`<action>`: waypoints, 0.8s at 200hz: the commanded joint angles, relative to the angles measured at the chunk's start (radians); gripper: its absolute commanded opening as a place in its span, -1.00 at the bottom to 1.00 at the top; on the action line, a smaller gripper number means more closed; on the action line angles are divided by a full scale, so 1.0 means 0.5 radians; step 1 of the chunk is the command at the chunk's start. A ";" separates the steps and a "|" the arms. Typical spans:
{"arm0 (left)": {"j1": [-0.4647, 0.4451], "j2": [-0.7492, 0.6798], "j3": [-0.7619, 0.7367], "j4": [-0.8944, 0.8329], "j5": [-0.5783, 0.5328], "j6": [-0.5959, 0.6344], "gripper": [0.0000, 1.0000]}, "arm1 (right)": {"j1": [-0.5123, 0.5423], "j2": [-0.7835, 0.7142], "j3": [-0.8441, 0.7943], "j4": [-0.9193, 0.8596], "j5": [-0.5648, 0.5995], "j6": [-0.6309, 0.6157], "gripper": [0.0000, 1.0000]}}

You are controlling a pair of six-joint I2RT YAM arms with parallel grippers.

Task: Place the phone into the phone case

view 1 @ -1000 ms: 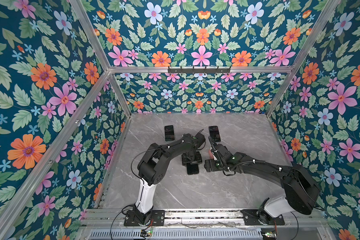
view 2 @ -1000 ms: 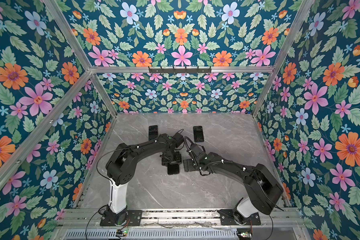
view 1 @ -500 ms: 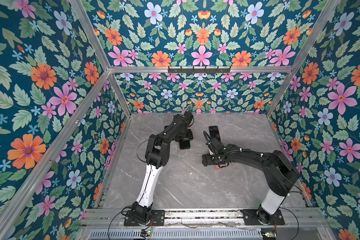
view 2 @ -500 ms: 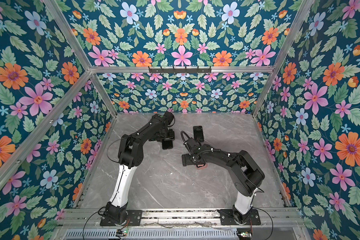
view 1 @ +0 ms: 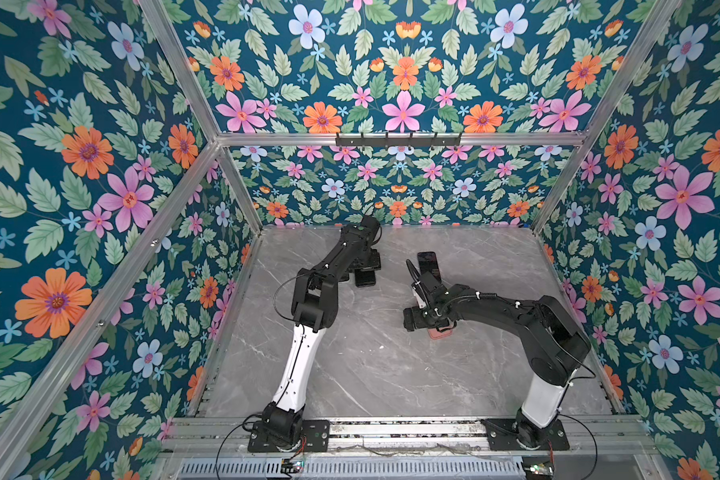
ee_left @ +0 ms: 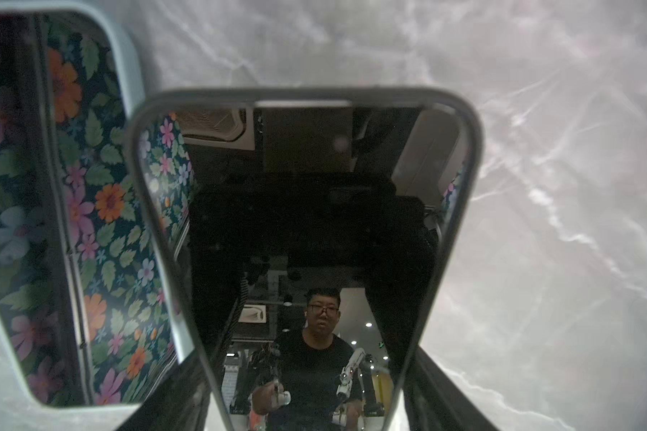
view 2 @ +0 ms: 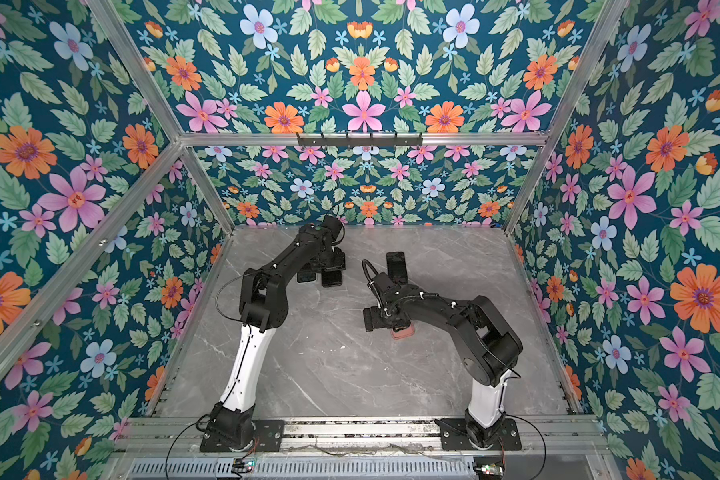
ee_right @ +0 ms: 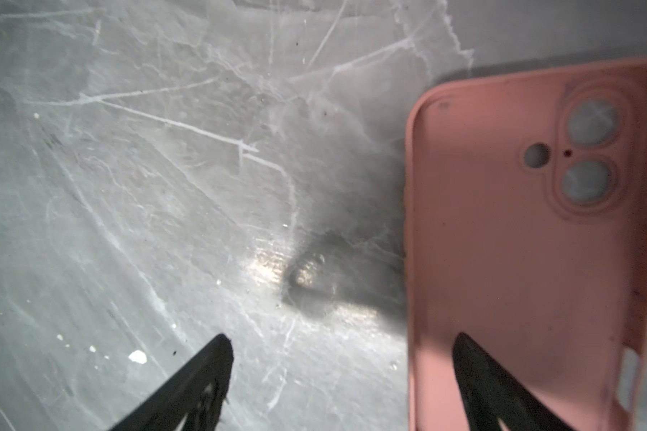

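A dark phone (ee_left: 307,205) with a grey rim sits between my left gripper's fingers (ee_left: 187,377), and the gripper (ee_left: 303,354) is shut on its long sides. In both top views this phone (view 1: 365,280) (view 2: 332,279) sticks out below the left gripper (view 1: 364,268) at the back left. The pink phone case (ee_right: 520,242) lies open side up on the table (ee_right: 165,186), partly hidden under my right gripper (view 1: 431,324) in both top views (view 1: 442,333) (view 2: 403,332). The right gripper (ee_right: 341,336) is open, with one finger over the case and one over bare table.
A second phone (ee_left: 71,224) with a pale rim lies right beside the held one (view 2: 306,277). A third dark phone (view 1: 427,262) (view 2: 395,266) lies at the back, just beyond the right arm. Flowered walls (view 1: 100,208) close in the grey marble table.
My left gripper has carried the phone from the middle of the table to the back left. The right gripper has shifted slightly forward, and the pink case now shows beneath it.
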 commanded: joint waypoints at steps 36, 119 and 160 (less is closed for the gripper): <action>0.057 0.053 0.088 0.146 0.113 0.022 0.27 | 0.000 -0.038 -0.014 -0.035 -0.022 0.009 0.82; 0.078 0.106 0.072 0.150 0.112 -0.002 0.44 | 0.000 -0.054 -0.017 -0.039 -0.019 0.013 0.82; 0.107 0.108 0.061 0.164 0.141 -0.050 0.63 | 0.000 -0.066 0.000 -0.058 -0.001 -0.002 0.82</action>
